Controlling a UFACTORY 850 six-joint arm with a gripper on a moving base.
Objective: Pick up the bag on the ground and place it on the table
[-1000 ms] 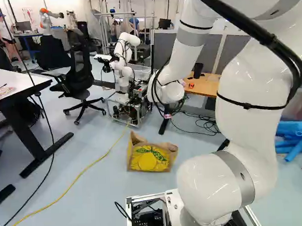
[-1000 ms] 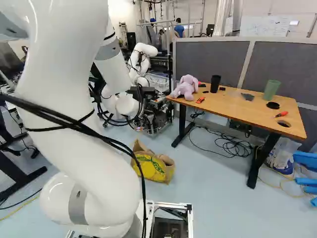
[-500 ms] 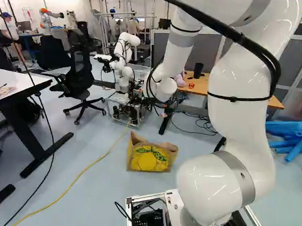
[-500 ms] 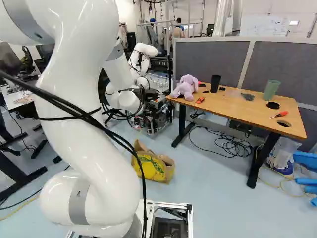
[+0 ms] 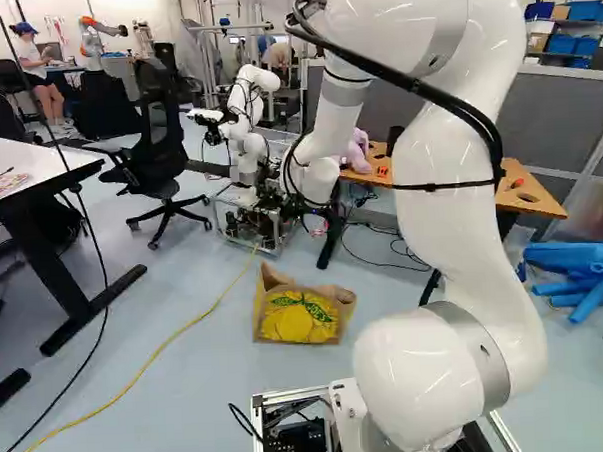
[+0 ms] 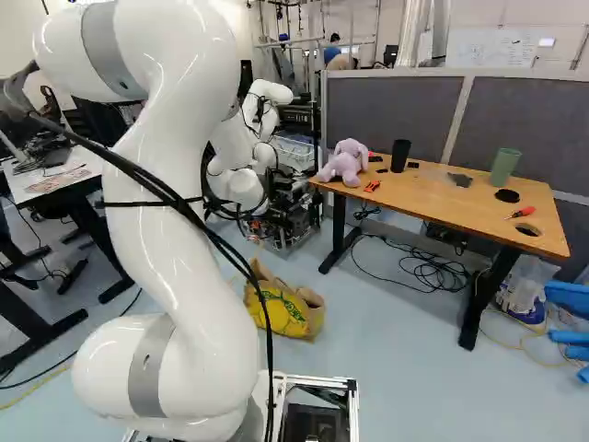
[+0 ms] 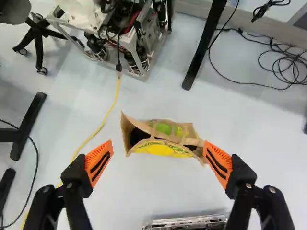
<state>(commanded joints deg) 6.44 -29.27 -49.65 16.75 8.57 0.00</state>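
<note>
I've got the gripper (image 5: 320, 226) spread wide, with the brown bag (image 5: 301, 314) ahead of it, green lettering (image 5: 303, 303) on its yellow front (image 5: 292, 324), just below centre in my left base view.

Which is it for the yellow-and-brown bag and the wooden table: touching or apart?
Apart. The right base view shows floor between the bag and the nearest leg of the wooden table.

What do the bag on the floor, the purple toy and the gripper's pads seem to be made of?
The bag looks like matte woven jute or stiff paper, from its tan, creased sides. The toy seems to be soft plush fabric: dull lilac, with a drooping ear. The pads look like matte rubber or flexible plastic: flat orange, with ribbed edges.
</note>
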